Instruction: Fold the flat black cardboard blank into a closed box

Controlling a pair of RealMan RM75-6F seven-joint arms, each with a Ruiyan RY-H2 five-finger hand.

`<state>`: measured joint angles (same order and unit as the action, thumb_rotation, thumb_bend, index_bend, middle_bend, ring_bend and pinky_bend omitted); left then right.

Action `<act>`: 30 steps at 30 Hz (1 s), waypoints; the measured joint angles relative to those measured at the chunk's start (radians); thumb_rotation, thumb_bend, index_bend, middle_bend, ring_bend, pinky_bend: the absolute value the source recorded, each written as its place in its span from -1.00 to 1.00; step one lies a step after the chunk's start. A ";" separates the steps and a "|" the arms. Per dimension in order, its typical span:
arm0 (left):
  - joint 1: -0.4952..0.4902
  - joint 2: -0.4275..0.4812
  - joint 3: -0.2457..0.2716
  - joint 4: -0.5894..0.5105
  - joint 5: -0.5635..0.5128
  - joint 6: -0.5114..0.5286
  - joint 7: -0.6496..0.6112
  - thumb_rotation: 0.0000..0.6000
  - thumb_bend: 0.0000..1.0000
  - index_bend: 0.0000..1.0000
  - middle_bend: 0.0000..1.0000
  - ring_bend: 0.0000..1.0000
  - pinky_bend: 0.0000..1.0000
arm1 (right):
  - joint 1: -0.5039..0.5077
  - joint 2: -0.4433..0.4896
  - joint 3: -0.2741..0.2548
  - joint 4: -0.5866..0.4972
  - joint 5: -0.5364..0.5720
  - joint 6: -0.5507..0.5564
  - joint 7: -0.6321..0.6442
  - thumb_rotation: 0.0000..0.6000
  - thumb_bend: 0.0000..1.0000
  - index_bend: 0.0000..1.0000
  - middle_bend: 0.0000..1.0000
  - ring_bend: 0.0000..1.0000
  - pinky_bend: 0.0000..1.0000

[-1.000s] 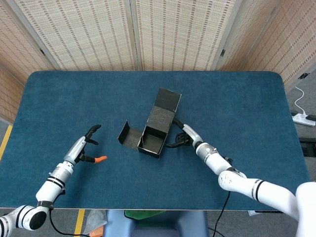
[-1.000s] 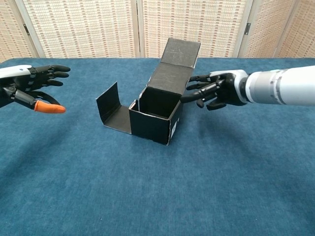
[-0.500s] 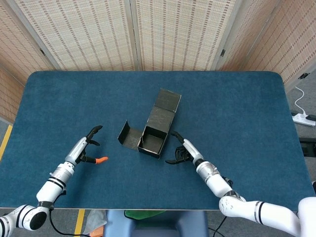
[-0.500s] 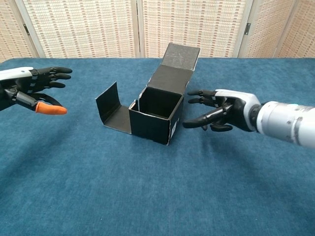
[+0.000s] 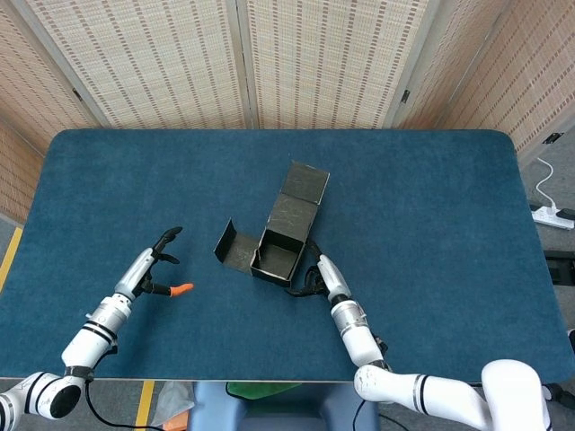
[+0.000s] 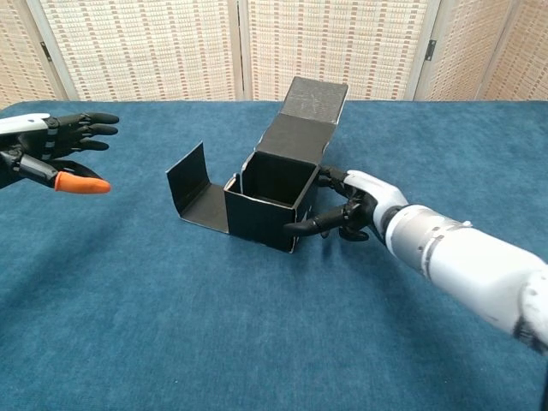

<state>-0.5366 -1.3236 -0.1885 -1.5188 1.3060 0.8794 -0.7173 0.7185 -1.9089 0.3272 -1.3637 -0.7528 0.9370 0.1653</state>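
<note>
Right robot hand (image 6: 347,216) has swung down to the box (image 5: 280,247) mid-tabletop (image 5: 431,197), fingers spread, touching its near corner, gripping nothing; left robot hand (image 6: 51,154) idles open well left; next I'd fold the side flap (image 6: 190,187) in.

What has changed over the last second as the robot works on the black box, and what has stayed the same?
The right hand drew back from high beside the lid, swung toward the robot and came in low against the near right side of the box, its fingers at the bottom corner. It has gripped nothing. The box and its open left flap are unchanged; the lid, folded back open, has sunk slightly. The left hand remains open and clear of the box.
</note>
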 measured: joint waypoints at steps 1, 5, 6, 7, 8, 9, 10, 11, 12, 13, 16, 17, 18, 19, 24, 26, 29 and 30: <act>-0.001 0.000 0.000 0.002 0.004 0.000 -0.006 1.00 -0.60 -0.97 -1.00 -0.98 -0.39 | 0.004 -0.012 0.006 0.015 0.005 0.002 -0.008 1.00 -1.00 -1.00 -1.00 0.26 1.00; -0.002 0.001 0.001 0.007 0.014 0.003 -0.021 1.00 -0.60 -0.97 -1.00 -0.98 -0.38 | 0.020 -0.045 0.032 0.077 0.022 0.001 -0.036 1.00 -1.00 -1.00 -1.00 0.26 1.00; -0.002 0.002 0.002 0.009 0.016 0.004 -0.024 1.00 -0.60 -0.97 -1.00 -0.98 -0.38 | 0.022 -0.050 0.039 0.091 0.024 -0.003 -0.046 1.00 -1.00 -1.00 -1.00 0.26 1.00; -0.002 0.002 0.002 0.011 0.017 0.005 -0.028 1.00 -0.60 -0.97 -1.00 -0.98 -0.38 | 0.023 -0.050 0.044 0.097 0.025 -0.007 -0.052 1.00 -1.00 -1.00 -1.00 0.26 1.00; -0.001 0.002 0.003 0.012 0.019 0.006 -0.031 1.00 -0.60 -0.97 -1.00 -0.98 -0.38 | 0.023 -0.050 0.047 0.098 0.023 -0.010 -0.056 1.00 -1.00 -1.00 -1.00 0.26 1.00; -0.001 0.002 0.004 0.013 0.020 0.007 -0.034 1.00 -0.60 -0.97 -1.00 -0.98 -0.38 | 0.020 -0.047 0.047 0.095 0.019 -0.011 -0.057 1.00 -1.00 -1.00 -1.00 0.26 1.00; -0.001 0.001 0.005 0.014 0.020 0.006 -0.037 1.00 -0.60 -0.97 -1.00 -0.98 -0.38 | 0.017 -0.044 0.047 0.091 0.014 -0.011 -0.058 1.00 -1.00 -1.00 -1.00 0.26 1.00; -0.002 0.001 0.005 0.015 0.020 0.006 -0.040 1.00 -0.60 -0.97 -1.00 -0.98 -0.38 | 0.013 -0.042 0.047 0.086 0.010 -0.011 -0.058 1.00 -1.00 -1.00 -1.00 0.26 1.00; -0.002 0.001 0.006 0.016 0.021 0.005 -0.042 1.00 -0.60 -0.97 -1.00 -0.98 -0.39 | 0.009 -0.039 0.046 0.079 0.004 -0.012 -0.058 1.00 -1.00 -1.00 -1.00 0.26 1.00; -0.003 0.000 0.007 0.017 0.022 0.004 -0.042 1.00 -0.60 -0.97 -1.00 -0.98 -0.39 | 0.007 -0.037 0.044 0.074 -0.002 -0.013 -0.059 1.00 -1.00 -1.00 -1.00 0.26 1.00; -0.005 0.002 0.008 0.015 0.022 0.003 -0.045 1.00 -0.60 -0.97 -1.00 -0.98 -0.38 | 0.001 -0.040 0.039 0.068 -0.023 -0.013 -0.062 1.00 -1.00 -1.00 -1.00 0.25 1.00; -0.006 0.002 0.008 0.014 0.023 0.003 -0.045 1.00 -0.60 -0.97 -1.00 -0.98 -0.38 | 0.001 -0.045 0.039 0.071 -0.027 -0.011 -0.063 1.00 -1.00 -1.00 -1.00 0.25 1.00; -0.006 0.003 0.008 0.014 0.022 0.003 -0.046 1.00 -0.60 -0.97 -1.00 -0.98 -0.38 | 0.001 -0.052 0.039 0.078 -0.030 -0.010 -0.063 1.00 -1.00 -1.00 -1.00 0.25 1.00; -0.006 0.004 0.008 0.014 0.022 0.003 -0.046 1.00 -0.60 -0.97 -1.00 -0.98 -0.38 | 0.002 -0.058 0.041 0.085 -0.032 -0.011 -0.064 1.00 -1.00 -1.00 -1.00 0.25 1.00; -0.006 0.005 0.009 0.016 0.019 0.002 -0.051 1.00 -0.60 -0.97 -1.00 -0.98 -0.38 | 0.015 -0.093 0.067 0.141 -0.038 -0.017 -0.058 1.00 -1.00 -1.00 -1.00 0.26 1.00; -0.006 0.006 0.010 0.017 0.019 0.004 -0.051 1.00 -0.60 -0.97 -0.99 -0.98 -0.38 | 0.021 -0.109 0.079 0.164 -0.045 -0.019 -0.049 1.00 -1.00 -1.00 -0.92 0.29 1.00; -0.003 0.006 0.010 0.017 0.019 0.012 -0.049 1.00 -0.60 -0.91 -0.95 -0.90 -0.31 | 0.032 -0.136 0.097 0.206 -0.063 -0.015 -0.035 1.00 -0.96 -0.85 -0.58 0.39 1.00; -0.002 0.006 0.009 0.017 0.018 0.016 -0.048 1.00 -0.60 -0.86 -0.91 -0.82 -0.22 | 0.037 -0.147 0.105 0.225 -0.072 -0.012 -0.027 1.00 -0.90 -0.69 -0.46 0.42 1.00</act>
<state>-0.5384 -1.3180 -0.1797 -1.5020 1.3235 0.8956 -0.7654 0.7556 -2.0563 0.4317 -1.1386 -0.8245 0.9255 0.1381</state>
